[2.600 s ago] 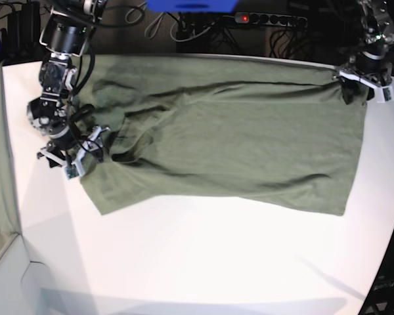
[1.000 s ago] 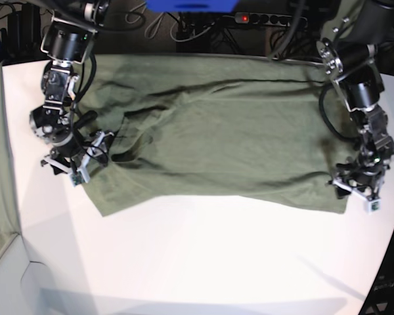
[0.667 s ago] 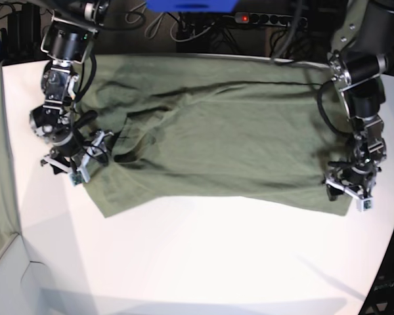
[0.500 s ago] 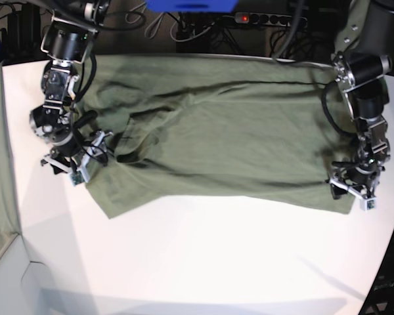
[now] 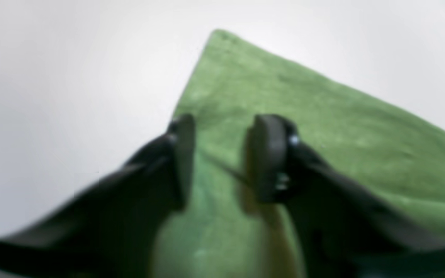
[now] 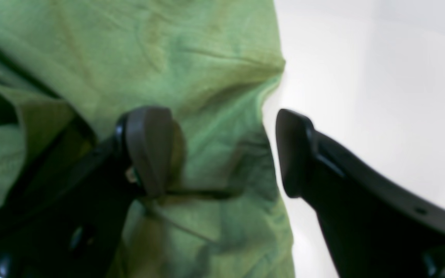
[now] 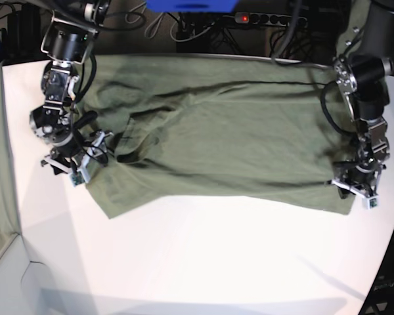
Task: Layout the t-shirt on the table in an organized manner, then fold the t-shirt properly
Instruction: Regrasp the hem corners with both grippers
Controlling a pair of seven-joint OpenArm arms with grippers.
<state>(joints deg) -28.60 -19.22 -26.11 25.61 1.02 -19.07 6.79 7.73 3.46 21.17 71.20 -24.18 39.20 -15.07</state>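
Left end effector [image 5: 218, 154] half-closed astride t-shirt [image 5: 323, 127] corner.

Bright overhead light is washing the white table [image 7: 203, 262] nearly featureless in the base view, whose corners are bowing with wide-angle distortion. Both wrist views are running soft (the left one blurrier), with the t-shirt [image 5: 323, 127] cloth and dark fingers [image 6: 149, 146] out of focus.

We see the olive-green t-shirt [image 7: 223, 131] spread wide, still creased, lying across the white bench [image 7: 203, 262].
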